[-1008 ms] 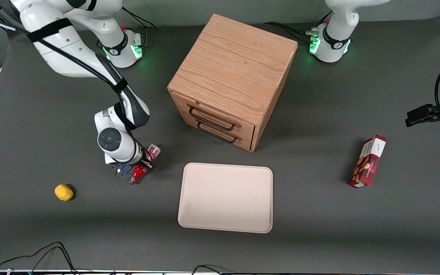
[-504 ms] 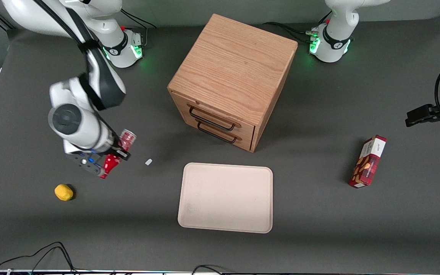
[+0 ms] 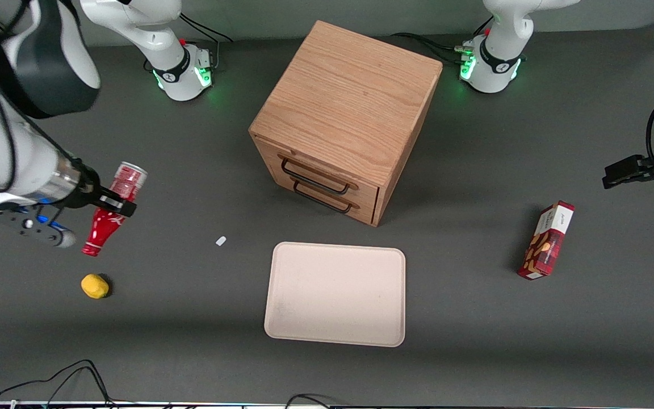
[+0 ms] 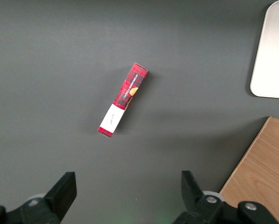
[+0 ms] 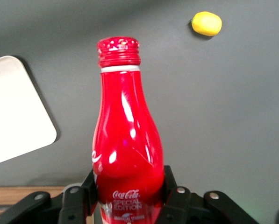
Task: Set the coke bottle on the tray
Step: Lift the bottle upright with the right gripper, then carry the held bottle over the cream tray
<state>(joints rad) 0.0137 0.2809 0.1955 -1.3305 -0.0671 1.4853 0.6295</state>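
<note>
My right gripper [image 3: 112,203] is shut on the coke bottle [image 3: 110,215], a slim red bottle with white markings, held high above the table toward the working arm's end. The bottle hangs roughly level, its cap nearer the front camera, its silvery base farther away. In the right wrist view the fingers [image 5: 174,189] clamp the bottle [image 5: 125,144] on both sides of its lower body. The beige-pink tray [image 3: 336,293] lies flat on the table, in front of the cabinet and apart from the gripper; a corner of it shows in the right wrist view [image 5: 17,112].
A wooden two-drawer cabinet [image 3: 347,116] stands mid-table. A yellow lemon-like object [image 3: 95,286] lies below the gripper, nearer the front camera. A small white scrap [image 3: 221,241] lies on the table. A red snack box [image 3: 547,241] lies toward the parked arm's end.
My gripper has lifted the bottle off the table and carried it up and away from the tray, toward the working arm's end. A small white scrap shows where the bottle lay.
</note>
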